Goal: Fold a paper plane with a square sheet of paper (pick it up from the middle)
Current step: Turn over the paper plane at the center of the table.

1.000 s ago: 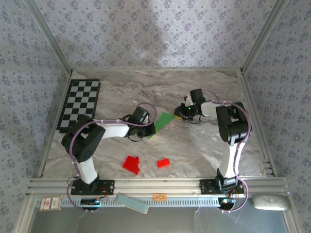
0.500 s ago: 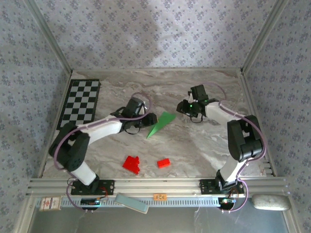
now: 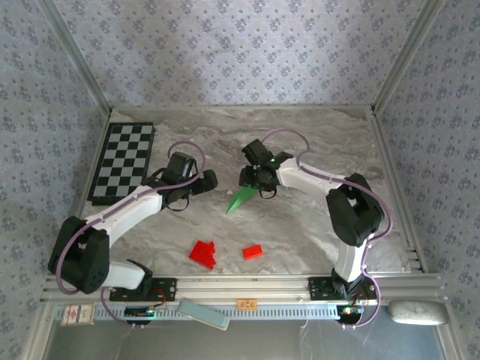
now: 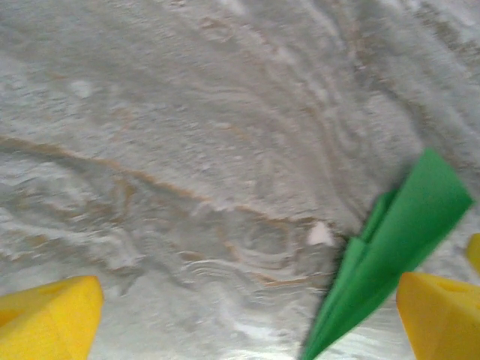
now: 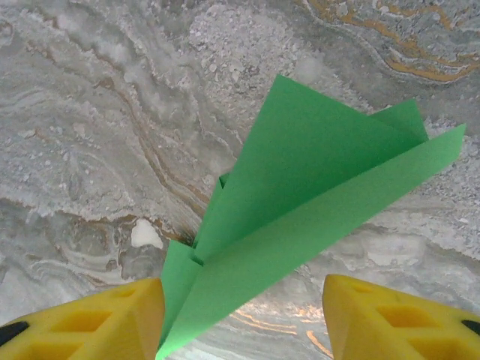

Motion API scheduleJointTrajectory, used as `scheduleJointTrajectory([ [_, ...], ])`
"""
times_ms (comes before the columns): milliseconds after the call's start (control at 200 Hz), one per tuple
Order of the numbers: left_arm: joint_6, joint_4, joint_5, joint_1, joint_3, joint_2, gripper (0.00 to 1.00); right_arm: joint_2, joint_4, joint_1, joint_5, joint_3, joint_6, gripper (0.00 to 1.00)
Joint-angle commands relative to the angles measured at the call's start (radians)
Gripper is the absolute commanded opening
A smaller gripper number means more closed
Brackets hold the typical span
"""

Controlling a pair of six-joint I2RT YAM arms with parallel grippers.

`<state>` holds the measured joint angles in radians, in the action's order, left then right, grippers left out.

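The paper plane [image 3: 241,199] lies mid-table [image 3: 315,225], its long axis running from near-left tip to far-right tail; the right gripper [image 5: 241,307], fingers apart, hangs over it, nearer; the left gripper [image 4: 244,315], spread wide, stands just left.

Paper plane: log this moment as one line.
paper plane: folded, lying on table | left gripper: open, beside plane | right gripper: open, above plane
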<state>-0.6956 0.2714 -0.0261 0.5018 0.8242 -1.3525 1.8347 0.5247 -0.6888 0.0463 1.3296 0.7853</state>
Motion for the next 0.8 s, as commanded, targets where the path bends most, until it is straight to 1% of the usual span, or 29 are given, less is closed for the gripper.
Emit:
scheduleJointTrajectory([
  [0,0.043,0.036,-0.053,-0.018,-0.026,0.05,1.0,0.07,0.147,-0.039,0.124,0.078,0.104,0.61],
  [140,0.048,0.034,-0.055,-0.034,-0.047,0.058,1.0,0.16,0.255,-0.068,0.154,0.177,0.163,0.61],
  [275,0.052,0.031,-0.054,-0.043,-0.058,0.057,1.0,0.176,0.303,-0.074,0.19,0.194,0.193,0.57],
  [540,0.041,0.023,-0.056,-0.047,-0.055,0.039,1.0,0.147,0.324,-0.084,0.235,0.164,0.245,0.48],
  [795,0.023,0.032,-0.063,-0.048,-0.056,0.034,1.0,0.156,0.297,-0.076,0.192,0.153,0.246,0.39],
])
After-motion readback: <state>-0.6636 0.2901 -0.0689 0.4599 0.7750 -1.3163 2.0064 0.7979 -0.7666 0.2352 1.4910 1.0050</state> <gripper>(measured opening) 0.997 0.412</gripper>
